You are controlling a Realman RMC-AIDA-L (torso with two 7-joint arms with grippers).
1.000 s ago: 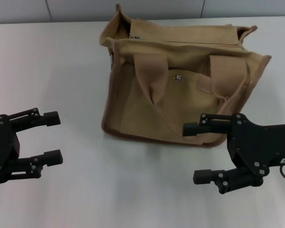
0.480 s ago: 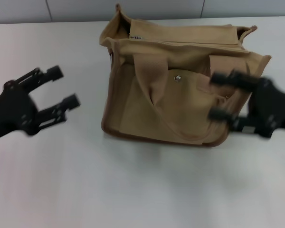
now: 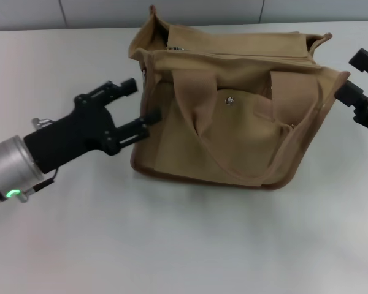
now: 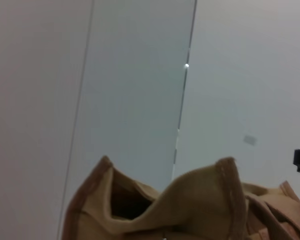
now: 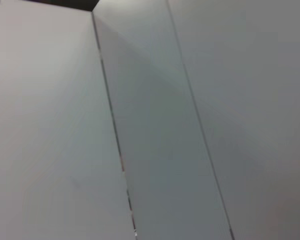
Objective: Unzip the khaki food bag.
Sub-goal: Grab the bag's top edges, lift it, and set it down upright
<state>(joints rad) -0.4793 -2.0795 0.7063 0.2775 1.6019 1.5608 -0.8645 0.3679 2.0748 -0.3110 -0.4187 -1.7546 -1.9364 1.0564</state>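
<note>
The khaki food bag [image 3: 233,104] stands upright at the back middle of the white table, front pocket and snap facing me, both handles hanging down its front. Its top zipper runs along the top, with the metal pull [image 3: 176,48] at the bag's left end. My left gripper [image 3: 140,101] is open right beside the bag's left side, one finger near the lower left wall. My right gripper [image 3: 354,77] is open just off the bag's right end. In the left wrist view the bag's top end [image 4: 190,205] fills the lower part.
The white table [image 3: 172,245] spreads out in front of the bag. A grey panelled wall [image 3: 172,9] runs behind it, and the right wrist view shows only that wall [image 5: 150,120].
Both arms have swung from the near table toward the bag: the left gripper moved right to the bag's left side, the right gripper moved back and right to its right end.
</note>
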